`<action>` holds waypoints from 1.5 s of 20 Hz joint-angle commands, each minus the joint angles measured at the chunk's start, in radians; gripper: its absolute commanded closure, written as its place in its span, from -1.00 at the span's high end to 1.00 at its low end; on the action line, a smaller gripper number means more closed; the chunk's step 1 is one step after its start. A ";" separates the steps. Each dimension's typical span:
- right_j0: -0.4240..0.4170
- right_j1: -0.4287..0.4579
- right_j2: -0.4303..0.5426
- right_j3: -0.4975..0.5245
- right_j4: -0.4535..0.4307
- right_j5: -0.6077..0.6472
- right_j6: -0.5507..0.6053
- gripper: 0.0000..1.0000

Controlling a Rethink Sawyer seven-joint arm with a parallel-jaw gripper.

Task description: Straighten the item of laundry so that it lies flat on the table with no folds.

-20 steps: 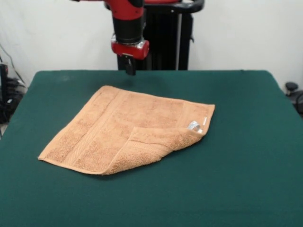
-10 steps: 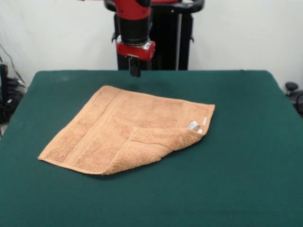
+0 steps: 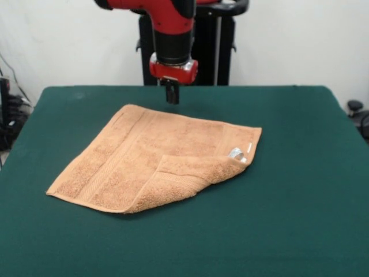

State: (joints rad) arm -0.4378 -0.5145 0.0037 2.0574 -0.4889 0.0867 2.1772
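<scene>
- Orange-tan terry towel (image 3: pixel 153 156) lies on the table (image 3: pixel 300 190), left of centre in the front view, set diamond-wise with one corner toward the far side; woven border band runs along its left portion
- Near corner of the towel is folded back over the top surface, forming a triangular flap (image 3: pixel 187 176); flap's right end reaches close to the right-hand corner; rest of the cloth looks flat against the felt
- Small white label (image 3: pixel 249 147) shows at the right-hand edge; a pale, shiny patch (image 3: pixel 236 153) sits just beside it at the flap's right end; what it is cannot be told
- Table top is dark green felt; bare on all sides of the towel
- Red and black arm (image 3: pixel 170 29) comes down from above; gripper (image 3: pixel 172 94) hangs above the towel's far edge, apart from the cloth, not touching it
- Fingers read as one dark narrow block; cannot tell whether they are spread or pressed together; nothing seen held between them
</scene>
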 commanded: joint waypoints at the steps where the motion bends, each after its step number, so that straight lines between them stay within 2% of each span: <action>1: 0.056 0.118 0.081 -0.187 0.078 0.004 0.098 -1.00; 10: 0.045 0.168 0.109 -0.277 0.106 0.035 0.081 -1.00; 18: 0.087 0.197 0.095 -0.330 0.144 0.043 0.101 -1.00; 30: 0.069 0.147 0.128 -0.336 0.173 0.154 0.074 -1.00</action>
State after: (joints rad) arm -0.3901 -0.4564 0.0078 1.9328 -0.3906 0.2825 2.1772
